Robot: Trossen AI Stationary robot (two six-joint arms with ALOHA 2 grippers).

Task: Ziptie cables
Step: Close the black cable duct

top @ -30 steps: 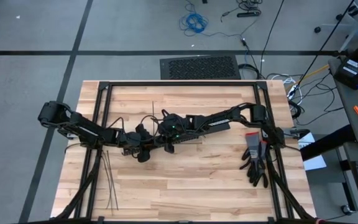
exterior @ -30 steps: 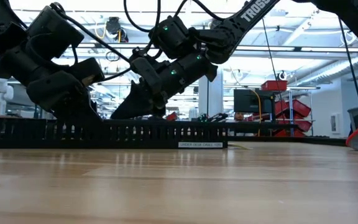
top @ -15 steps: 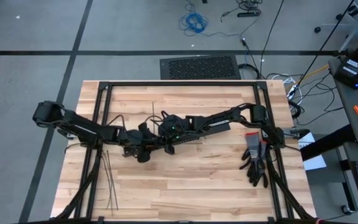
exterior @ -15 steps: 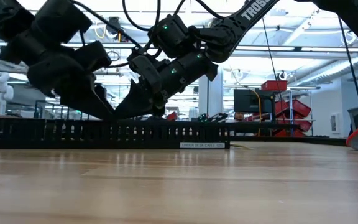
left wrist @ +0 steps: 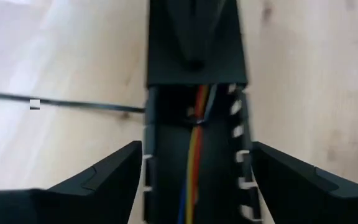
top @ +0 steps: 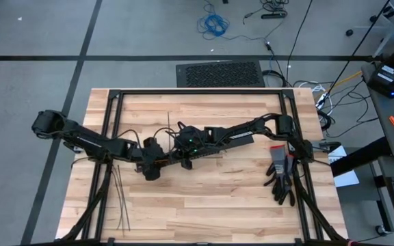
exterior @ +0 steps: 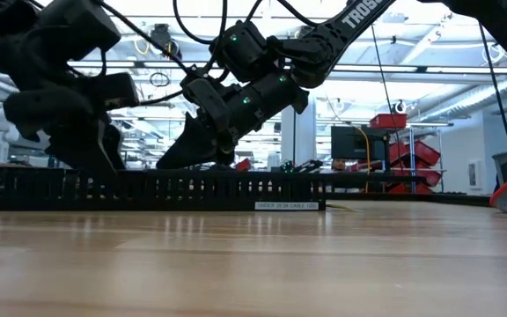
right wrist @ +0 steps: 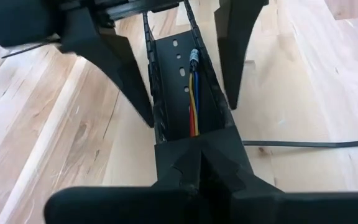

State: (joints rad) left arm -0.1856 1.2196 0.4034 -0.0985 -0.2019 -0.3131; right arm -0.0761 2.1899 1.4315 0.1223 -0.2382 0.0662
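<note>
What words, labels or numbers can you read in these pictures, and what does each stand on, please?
"TROSS", cut off by the picture's edge: white letters on the right arm in the low view.
White label on the black slotted duct: a line of print, too small to read.
Nothing else is readable.

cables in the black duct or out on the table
In the duct: the cables lie along the floor of the black duct, between its slotted walls; both wrist views show it.
</note>
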